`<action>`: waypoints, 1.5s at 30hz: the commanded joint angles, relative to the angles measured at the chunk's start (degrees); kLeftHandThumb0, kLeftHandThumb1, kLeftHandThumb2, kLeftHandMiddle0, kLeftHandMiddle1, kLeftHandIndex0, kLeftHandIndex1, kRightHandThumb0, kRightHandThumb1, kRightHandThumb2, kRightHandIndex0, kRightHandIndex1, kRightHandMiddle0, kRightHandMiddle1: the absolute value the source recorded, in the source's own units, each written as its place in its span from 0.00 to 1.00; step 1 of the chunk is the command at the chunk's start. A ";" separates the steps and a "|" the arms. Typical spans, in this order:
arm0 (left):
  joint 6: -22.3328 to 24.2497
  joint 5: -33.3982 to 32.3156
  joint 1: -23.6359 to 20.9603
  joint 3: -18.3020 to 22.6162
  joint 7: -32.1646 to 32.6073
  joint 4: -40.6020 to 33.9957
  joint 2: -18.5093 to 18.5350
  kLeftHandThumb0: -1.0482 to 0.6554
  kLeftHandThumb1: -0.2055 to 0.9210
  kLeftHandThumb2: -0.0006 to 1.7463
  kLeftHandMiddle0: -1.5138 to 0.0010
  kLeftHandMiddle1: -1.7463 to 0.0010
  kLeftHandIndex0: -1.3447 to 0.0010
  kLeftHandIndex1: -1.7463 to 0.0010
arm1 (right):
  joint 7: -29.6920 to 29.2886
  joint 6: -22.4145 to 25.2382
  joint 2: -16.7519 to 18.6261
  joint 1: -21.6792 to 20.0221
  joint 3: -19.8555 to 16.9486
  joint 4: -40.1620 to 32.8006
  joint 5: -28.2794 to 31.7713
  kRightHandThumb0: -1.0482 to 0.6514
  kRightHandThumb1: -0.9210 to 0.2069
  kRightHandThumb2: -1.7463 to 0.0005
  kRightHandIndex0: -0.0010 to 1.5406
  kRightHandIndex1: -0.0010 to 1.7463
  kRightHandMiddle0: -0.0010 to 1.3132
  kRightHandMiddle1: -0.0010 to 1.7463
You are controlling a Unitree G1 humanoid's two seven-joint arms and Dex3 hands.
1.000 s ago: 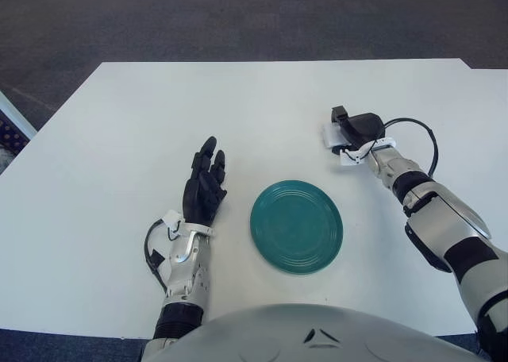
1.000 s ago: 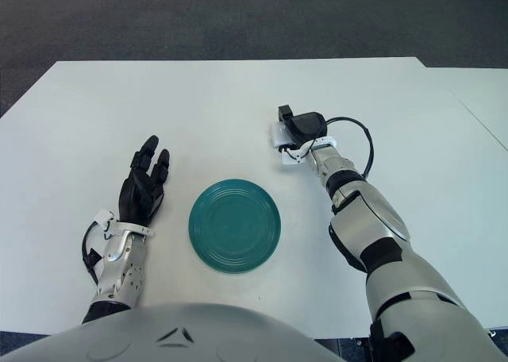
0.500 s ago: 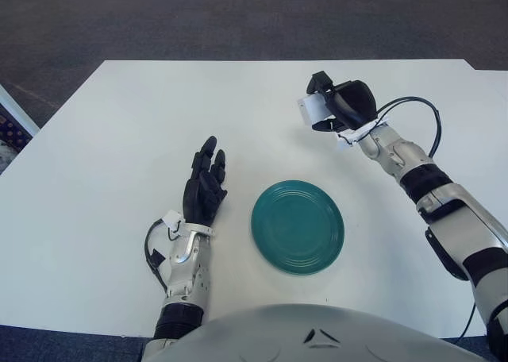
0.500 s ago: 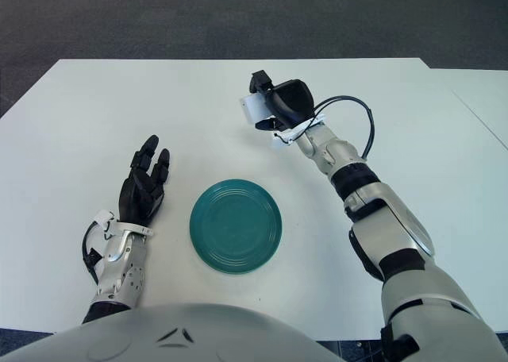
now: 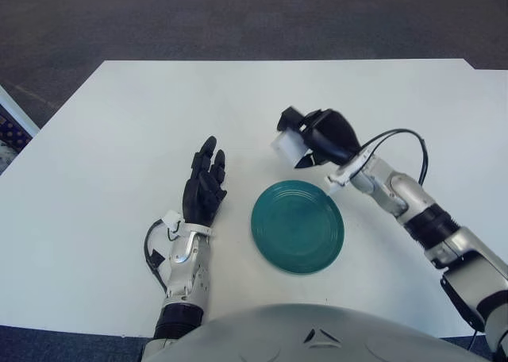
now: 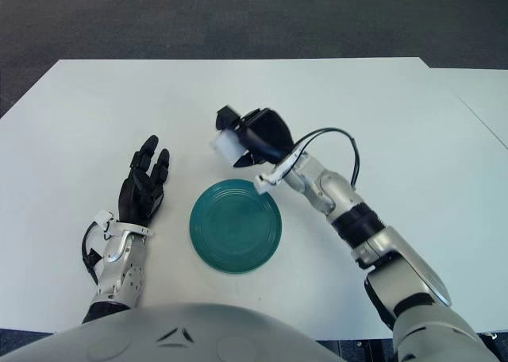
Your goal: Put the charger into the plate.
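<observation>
White desk [image 5: 111, 124] fills the scene: the right robot hand [image 5: 324, 136] grips a white charger [image 5: 287, 145], held in the air just beyond the far rim of a green plate [image 5: 297, 226]. Left of the plate, the left robot hand [image 5: 205, 189] shows with fingers extended, holding nothing.

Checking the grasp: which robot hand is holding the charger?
The right robot hand, raised just beyond the green plate, is closed around the white charger. The left robot hand is open beside the plate, holding nothing.
</observation>
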 commanded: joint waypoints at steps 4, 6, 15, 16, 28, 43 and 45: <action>2.50 -1.03 3.91 0.56 -1.00 2.92 -1.41 0.02 1.00 0.54 0.92 1.00 1.00 0.79 | 0.70 -2.55 -1.48 5.18 -1.08 -4.19 -3.77 0.33 0.55 0.24 0.79 1.00 0.48 1.00; 2.31 -1.10 4.03 0.68 -1.16 2.93 -1.57 0.02 1.00 0.54 0.93 1.00 1.00 0.80 | 0.72 -3.19 -1.41 6.27 -0.95 -3.96 -4.74 0.33 0.56 0.23 0.79 1.00 0.48 1.00; 1.77 -0.51 4.22 0.16 -2.64 1.87 -1.21 0.02 1.00 0.55 0.93 1.00 1.00 0.81 | 11.19 -5.37 -3.10 10.01 0.54 -6.43 -4.94 0.31 0.62 0.18 0.80 1.00 0.53 1.00; 1.98 -0.50 4.35 0.12 -2.57 1.63 -1.23 0.02 1.00 0.55 0.93 1.00 1.00 0.80 | 12.11 -5.68 -3.28 10.35 0.56 -6.77 -4.87 0.31 0.63 0.18 0.80 1.00 0.53 1.00; 4.57 0.05 5.51 -0.09 -0.26 -1.10 -1.70 0.01 1.00 0.55 0.91 0.99 1.00 0.76 | 16.70 -10.83 -3.77 10.15 0.57 -4.39 -4.95 0.31 0.64 0.17 0.81 1.00 0.54 1.00; 4.52 -0.61 5.41 0.11 -1.33 -1.10 -1.54 0.01 1.00 0.55 0.91 1.00 1.00 0.75 | 16.54 -11.35 -3.16 11.11 0.13 -2.15 -5.26 0.31 0.61 0.19 0.80 1.00 0.52 1.00; 4.27 -0.63 5.31 0.13 -1.47 -1.00 -1.54 0.02 1.00 0.55 0.91 1.00 1.00 0.75 | 16.55 -11.49 -3.30 11.40 0.07 -2.30 -5.26 0.32 0.60 0.20 0.80 1.00 0.52 1.00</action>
